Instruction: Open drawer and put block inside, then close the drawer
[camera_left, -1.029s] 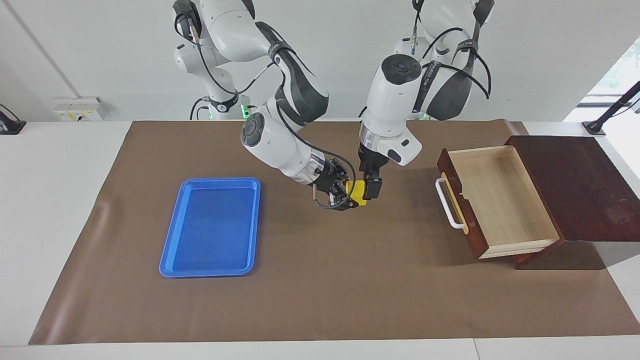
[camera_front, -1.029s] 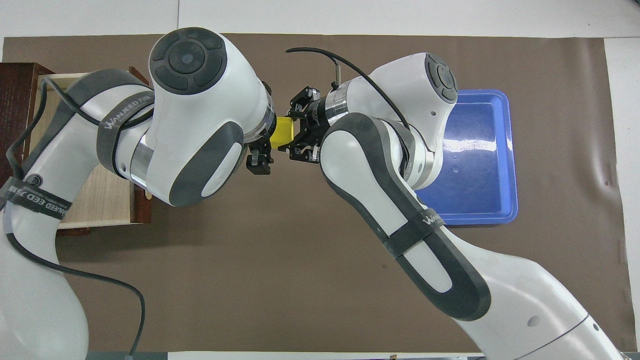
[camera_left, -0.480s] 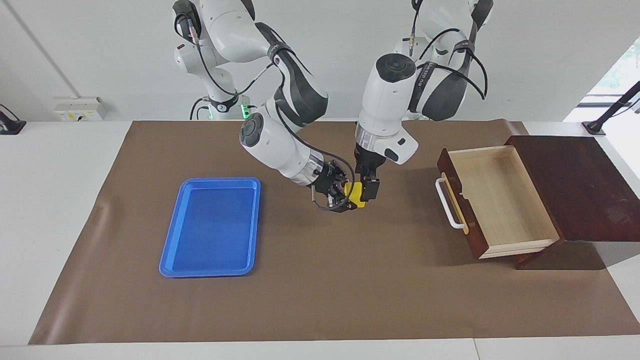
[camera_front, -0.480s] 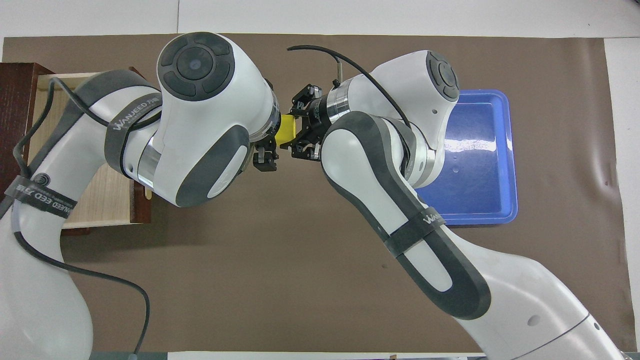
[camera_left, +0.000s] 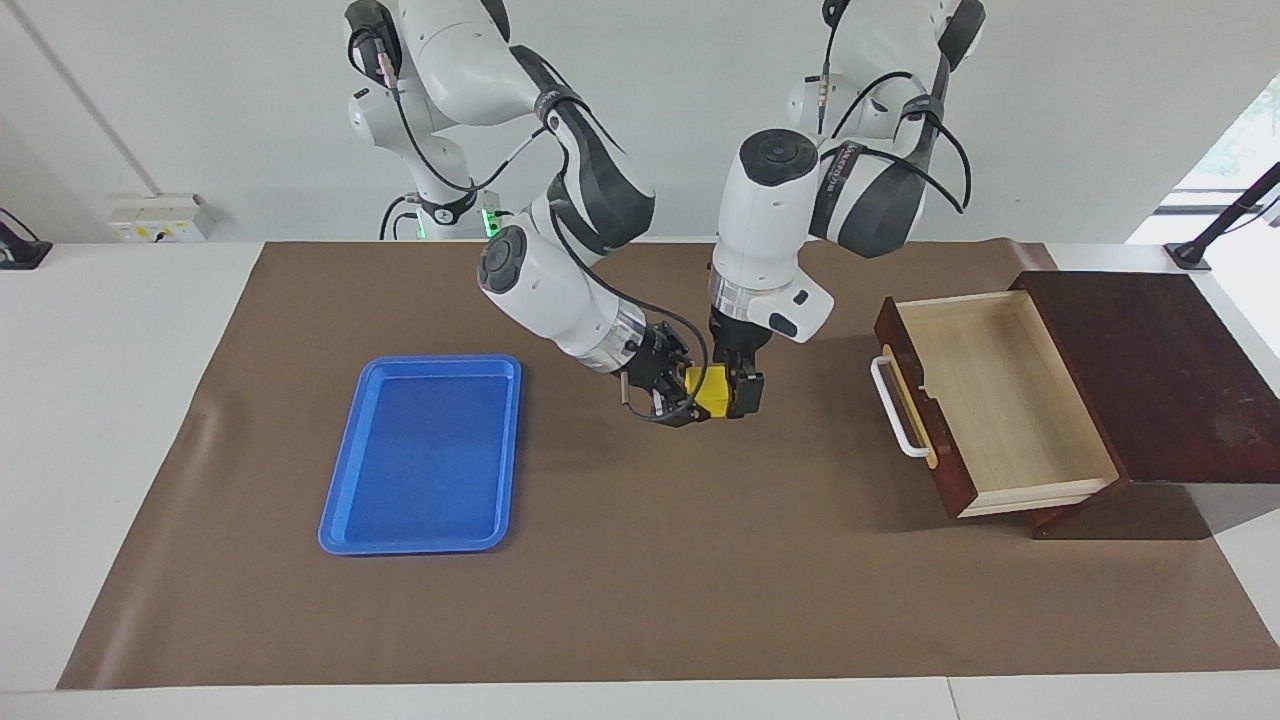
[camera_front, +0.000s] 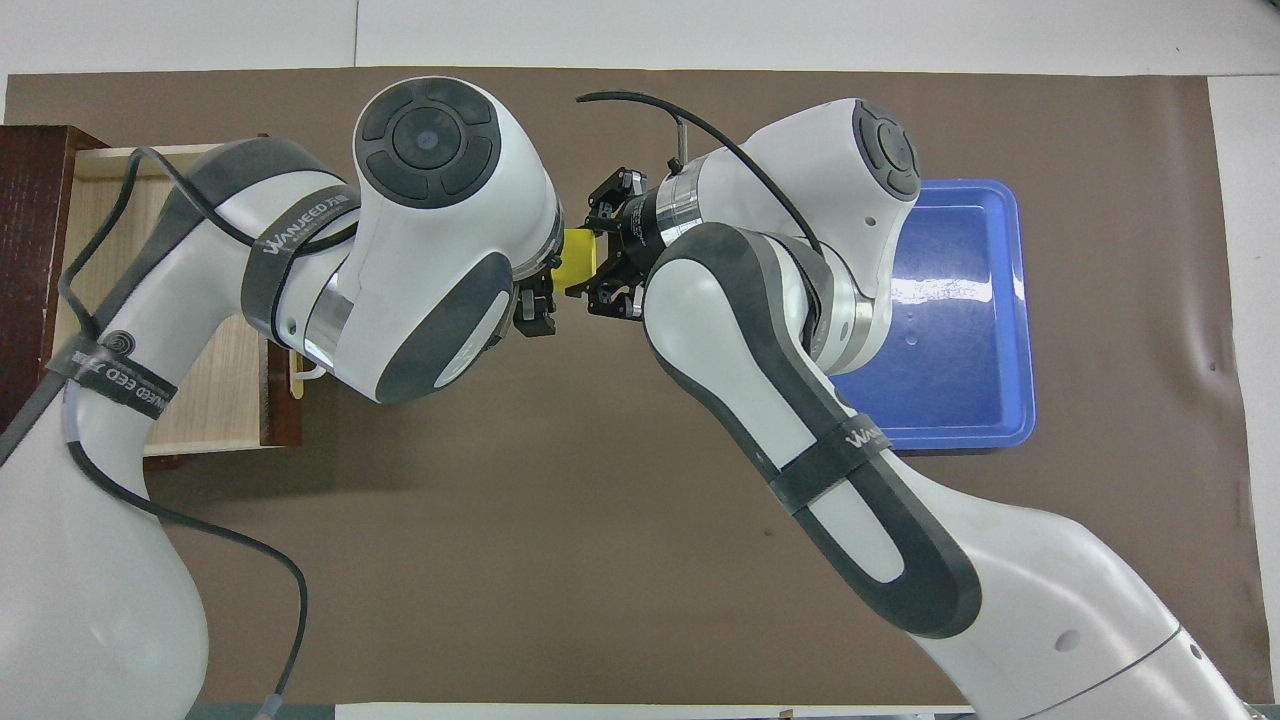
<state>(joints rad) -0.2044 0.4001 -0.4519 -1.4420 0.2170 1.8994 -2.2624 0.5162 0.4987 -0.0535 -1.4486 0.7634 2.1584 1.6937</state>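
While the block (camera_left: 713, 389) is held in mid-air over the counter's middle by the clamped right pincer (camera_left: 694, 392), with the left pincer (camera_left: 738, 391) spread wide around it, a handover is judged under way, calling next for the left's closing before the open drawer (camera_left: 1000, 400) is approached.
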